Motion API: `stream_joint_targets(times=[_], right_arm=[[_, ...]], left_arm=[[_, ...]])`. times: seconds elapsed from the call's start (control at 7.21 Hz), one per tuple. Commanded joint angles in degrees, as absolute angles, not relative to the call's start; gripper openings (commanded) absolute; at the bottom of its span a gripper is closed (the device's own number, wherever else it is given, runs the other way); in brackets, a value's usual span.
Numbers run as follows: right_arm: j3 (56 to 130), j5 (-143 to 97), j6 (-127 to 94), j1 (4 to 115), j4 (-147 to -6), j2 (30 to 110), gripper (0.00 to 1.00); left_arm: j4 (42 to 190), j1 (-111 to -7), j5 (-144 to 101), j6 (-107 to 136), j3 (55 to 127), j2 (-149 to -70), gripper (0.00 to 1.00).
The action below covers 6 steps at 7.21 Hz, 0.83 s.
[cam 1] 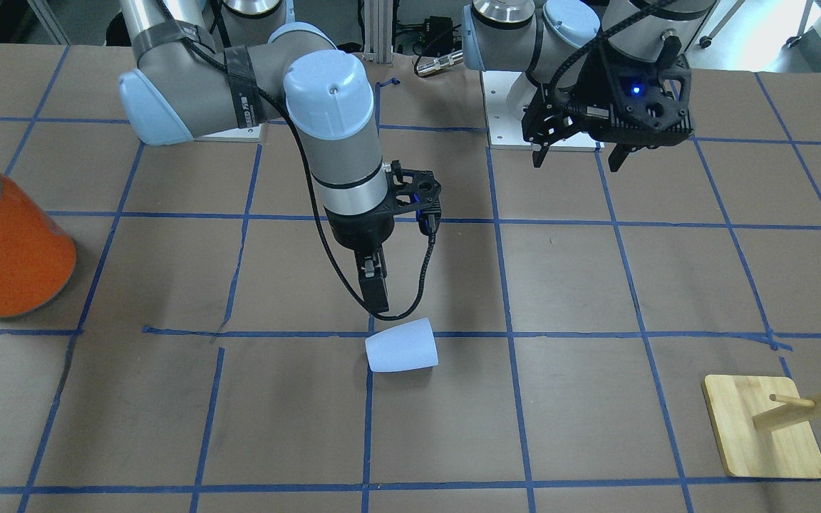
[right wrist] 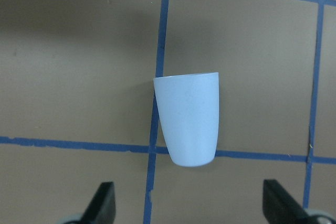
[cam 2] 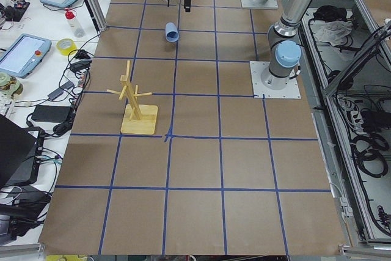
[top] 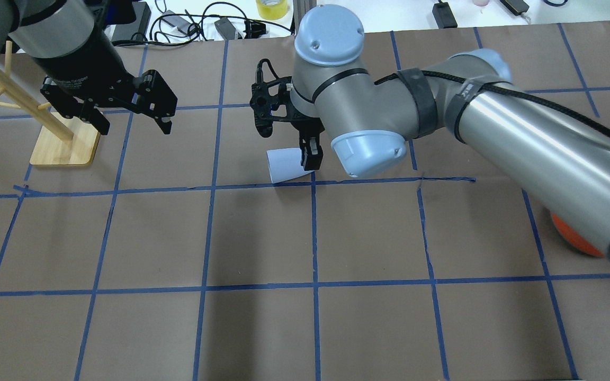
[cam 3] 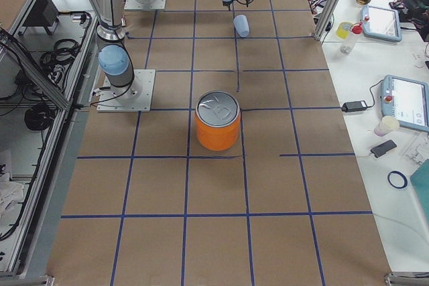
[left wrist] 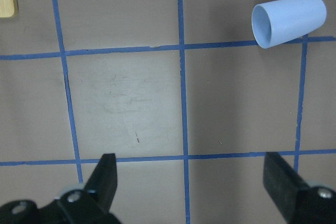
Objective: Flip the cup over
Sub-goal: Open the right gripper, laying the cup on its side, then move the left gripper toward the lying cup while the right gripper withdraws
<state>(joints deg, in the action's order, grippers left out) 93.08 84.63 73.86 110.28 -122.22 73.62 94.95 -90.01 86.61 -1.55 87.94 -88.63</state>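
The pale lavender-blue cup [cam 1: 402,345] lies on its side on the brown table, its open end toward the robot's left. It also shows in the overhead view [top: 286,165], the left wrist view [left wrist: 287,21] and the right wrist view [right wrist: 188,119]. My right gripper [cam 1: 376,288] hangs well above the cup's closed end, pointing down, open and empty. Its fingers [right wrist: 105,200] stand wide apart, clear of the cup. My left gripper [cam 1: 578,157] is open and empty, raised well away near its base. It also shows in the overhead view [top: 135,127].
A large orange can [cam 1: 8,249] with a silver top stands well in from the table's edge on the robot's right side. A wooden peg stand on a bamboo base [cam 1: 763,434] stands on the robot's left side, well forward of the left gripper. Blue tape lines grid the table.
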Motion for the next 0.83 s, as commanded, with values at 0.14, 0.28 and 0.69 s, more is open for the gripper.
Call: stream_joint_targets(times=[0.14, 0.28, 0.69], right_arm=[[93.16, 84.55, 67.87, 101.20, -115.42, 82.16, 1.00], [93.08, 84.64, 67.42, 98.47, -115.05, 83.13, 1.00], [93.08, 85.42, 62.41, 90.73, -108.59, 87.17, 1.00]], left_arm=[[86.95, -85.11, 70.96, -1.76, 95.42, -90.70, 1.00], [83.27, -82.82, 63.88, -2.80, 97.02, -92.27, 1.00], [72.29, -82.53, 53.99, -3.69, 102.81, -98.50, 1.00]])
